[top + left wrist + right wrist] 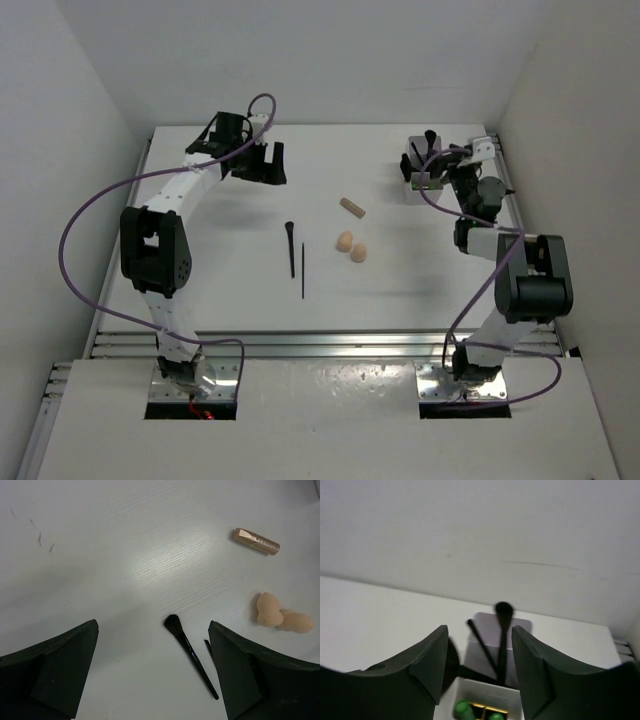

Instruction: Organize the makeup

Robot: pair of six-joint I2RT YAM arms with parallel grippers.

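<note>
Left gripper [262, 160]: hangs over the far edge of the table [220, 290], toward the far left corner. Its jaws are spread wide with nothing between them. Its own camera shows the brush on the tabletop below, between the fingers [55, 670].

Right gripper [432, 168]: sits over the far right corner, right above the compartment box [492, 687]. The fingers [420, 665] are parted and grip nothing.

Loose makeup: all of it lies around the middle of the table, well apart from both grippers.

Brush [290, 248]: lies flat, bristle end toward the far edge.

Pencil [303, 270]: lies just beside the brush on its right, roughly parallel and not touching. From the left wrist, a finger hides most of it.

Sponges: two beige eggs, one [344, 241] and the other [358, 253], lie touching or nearly so, right of the pencil.

Tan cylinder [351, 207]: lies on its side farther toward the far edge than the sponges, and apart from them.

In the box: a round-headed brush [503, 630] and a thin black stick [482, 645] stand in the rear compartment. Two green tube tops [463, 710] show in the nearer one.

In the way: nothing lies between the left gripper and the loose items. The right gripper covers much of the box from above.
</note>
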